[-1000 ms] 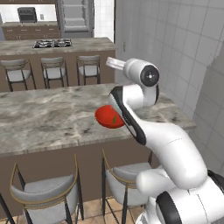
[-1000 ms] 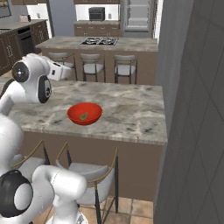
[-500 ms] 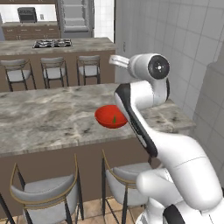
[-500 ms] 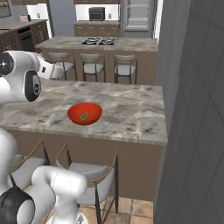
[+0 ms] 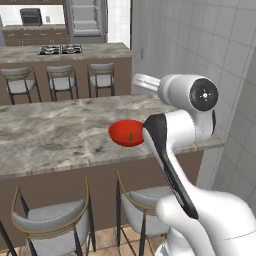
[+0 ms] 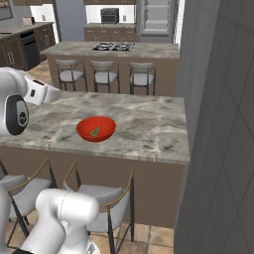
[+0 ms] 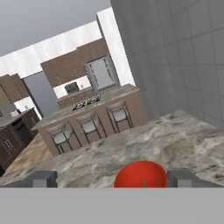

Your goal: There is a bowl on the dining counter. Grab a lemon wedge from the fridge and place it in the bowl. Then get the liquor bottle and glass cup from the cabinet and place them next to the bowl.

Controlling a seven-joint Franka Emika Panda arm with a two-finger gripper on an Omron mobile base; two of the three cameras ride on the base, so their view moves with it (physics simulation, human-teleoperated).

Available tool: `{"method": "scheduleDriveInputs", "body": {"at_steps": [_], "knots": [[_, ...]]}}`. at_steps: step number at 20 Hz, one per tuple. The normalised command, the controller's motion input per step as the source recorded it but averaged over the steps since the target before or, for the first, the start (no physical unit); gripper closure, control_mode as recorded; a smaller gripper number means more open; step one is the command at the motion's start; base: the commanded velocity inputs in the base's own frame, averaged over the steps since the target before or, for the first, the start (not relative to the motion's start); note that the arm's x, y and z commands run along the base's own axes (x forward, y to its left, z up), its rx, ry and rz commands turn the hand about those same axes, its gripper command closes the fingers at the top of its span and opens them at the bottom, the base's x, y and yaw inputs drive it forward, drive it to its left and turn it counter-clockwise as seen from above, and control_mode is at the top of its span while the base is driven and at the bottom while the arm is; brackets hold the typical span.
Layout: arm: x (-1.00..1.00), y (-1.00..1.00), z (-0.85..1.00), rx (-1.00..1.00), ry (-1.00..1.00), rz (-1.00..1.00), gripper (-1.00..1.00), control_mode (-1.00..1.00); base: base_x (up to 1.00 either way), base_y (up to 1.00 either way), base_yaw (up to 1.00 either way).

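The red bowl (image 5: 125,133) (image 6: 95,128) (image 7: 141,174) rests on the marble dining counter (image 5: 50,135) (image 6: 149,129), near its front edge. A small yellowish-green lemon wedge (image 5: 131,135) (image 6: 94,132) lies inside it. My gripper (image 7: 113,178) is open and empty; its fingertips (image 7: 43,177) stand wide apart, just short of the bowl and above the counter. Far behind stands the steel fridge (image 5: 86,20) (image 6: 156,19) (image 7: 101,74). The liquor bottle and glass cup are out of view.
Grey-cushioned stools (image 5: 50,225) (image 6: 106,203) stand under the counter's near side. Behind it is a second marble island with a black gas hob (image 5: 60,50) (image 6: 113,46) and more stools. A grey tiled wall (image 6: 218,124) closes the right side.
The arm's upper joints have swung toward the wall side, and the hand has drawn back from over the bowl. Bowl and wedge have not moved. The jaws stay open.
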Motion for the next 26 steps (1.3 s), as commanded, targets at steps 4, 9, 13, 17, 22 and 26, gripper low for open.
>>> {"method": "scheduleDriveInputs", "body": {"at_steps": [4,9,13,17,22,26], "knots": [[-0.43,0.00,0.00,0.00,0.00,0.00,-1.00,-1.00,0.00,0.00,0.00],[0.00,0.00,0.00,0.00,0.00,0.00,-1.00,-1.00,0.00,0.00,0.00],[-0.41,0.01,-0.10,0.00,-0.01,0.00,-1.00,-1.00,0.00,0.00,0.00],[-0.59,0.08,-0.13,0.00,0.00,0.00,-1.00,-1.00,0.00,0.00,0.00],[-0.19,0.06,-0.03,0.00,-0.01,0.00,-1.00,1.00,-0.26,0.25,0.03],[0.00,0.00,0.00,0.00,0.00,0.00,-1.00,1.00,-0.12,0.87,0.09]]}}
